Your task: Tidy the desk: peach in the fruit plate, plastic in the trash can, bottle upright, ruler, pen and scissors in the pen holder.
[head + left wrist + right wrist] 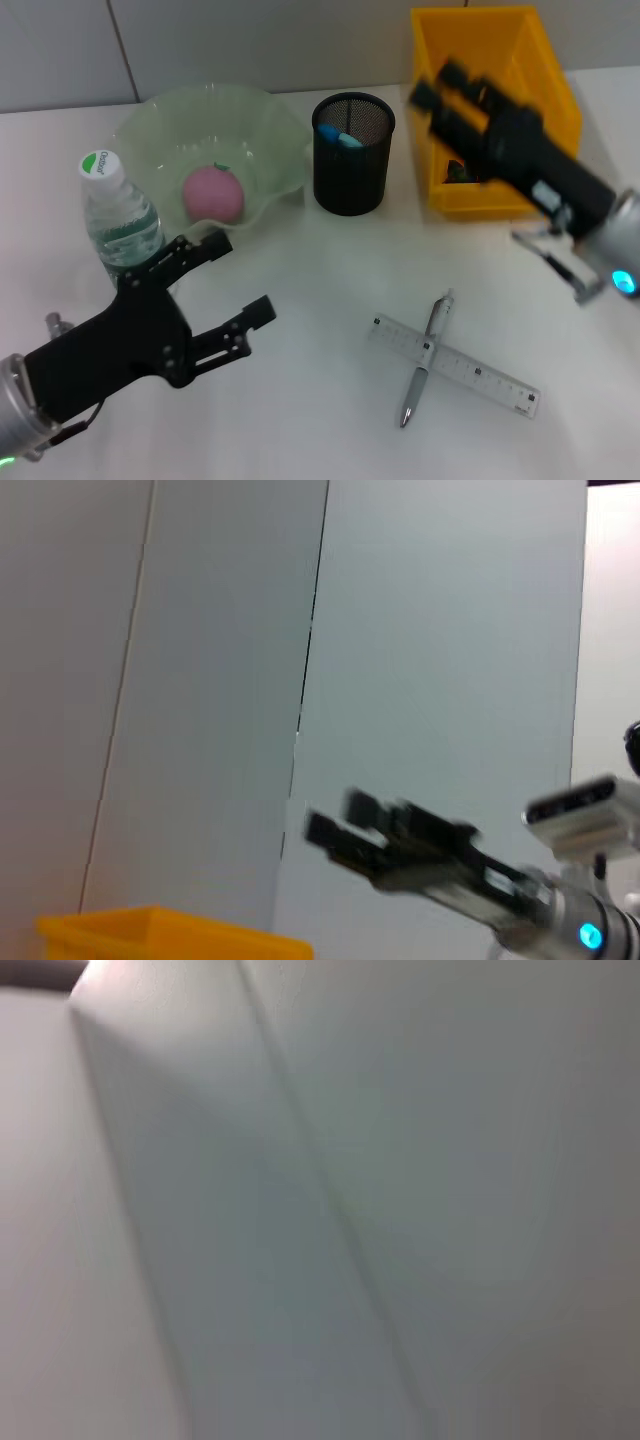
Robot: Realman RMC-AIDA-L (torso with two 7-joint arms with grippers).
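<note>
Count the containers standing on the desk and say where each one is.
3: green fruit plate at back left, black mesh pen holder in the middle, yellow bin at back right.

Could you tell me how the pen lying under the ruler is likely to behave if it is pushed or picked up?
The pen looks slim and round, so it may roll under the flat ruler. It seems stiff and light. Resting under the ruler, it sits on the desk, which could hinder a pinch.

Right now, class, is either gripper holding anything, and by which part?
Nothing is held. The left gripper hangs open and empty beside the bottle; the right gripper, above the yellow bin, also carries nothing.
</note>
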